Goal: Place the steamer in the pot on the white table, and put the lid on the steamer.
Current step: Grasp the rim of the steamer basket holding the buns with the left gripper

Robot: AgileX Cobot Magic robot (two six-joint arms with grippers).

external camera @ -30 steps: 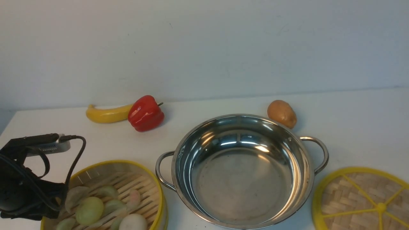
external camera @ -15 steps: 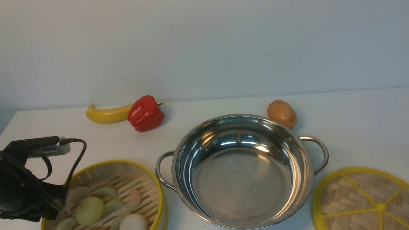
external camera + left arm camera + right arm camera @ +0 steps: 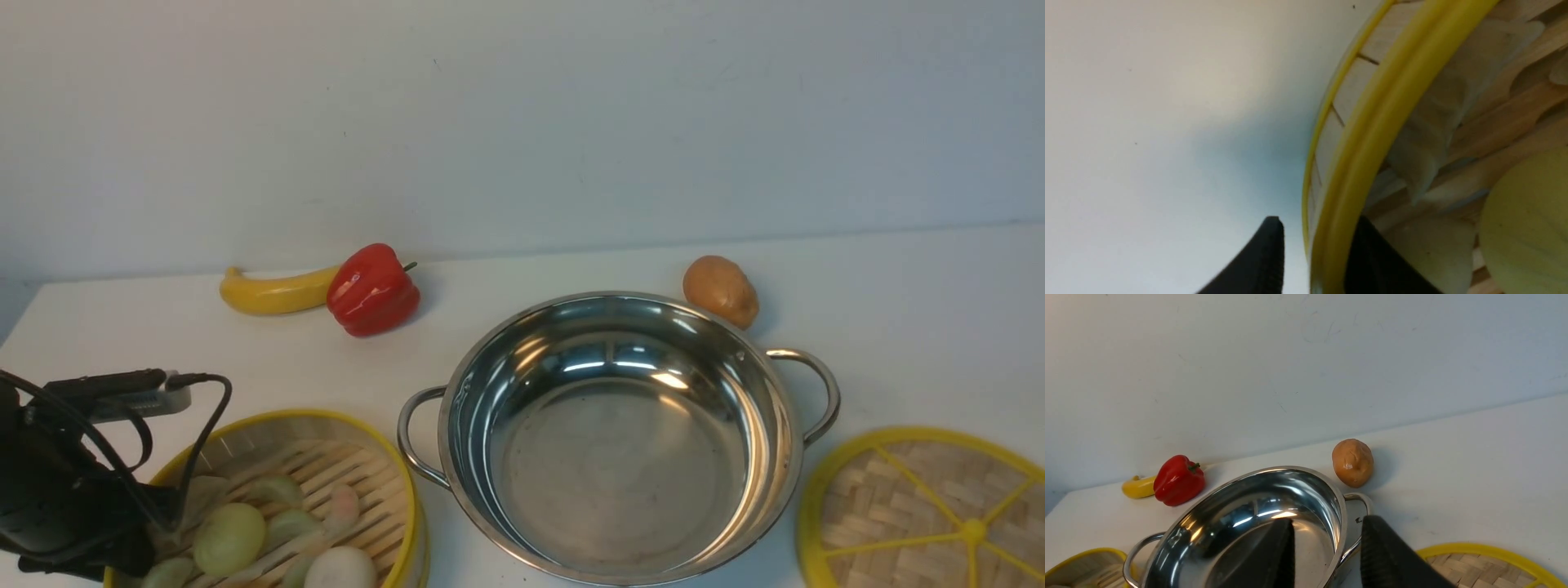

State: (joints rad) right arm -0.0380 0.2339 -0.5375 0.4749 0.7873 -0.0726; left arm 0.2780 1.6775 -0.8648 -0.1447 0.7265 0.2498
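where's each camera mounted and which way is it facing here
Front view: between the arms, facing the wall across the white table; the left arm shows lower left.
Left wrist view: on the left arm, close on the steamer; the left fingers straddle its yellow rim.
Right wrist view: on the right arm, looking over the pot to the wall; the right fingers stand parted.
Shared: front and right wrist both show pot, lid, potato.

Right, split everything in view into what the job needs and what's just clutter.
For the job: steamer, pot, lid, white table.
Just lying about: banana, red pepper, potato.
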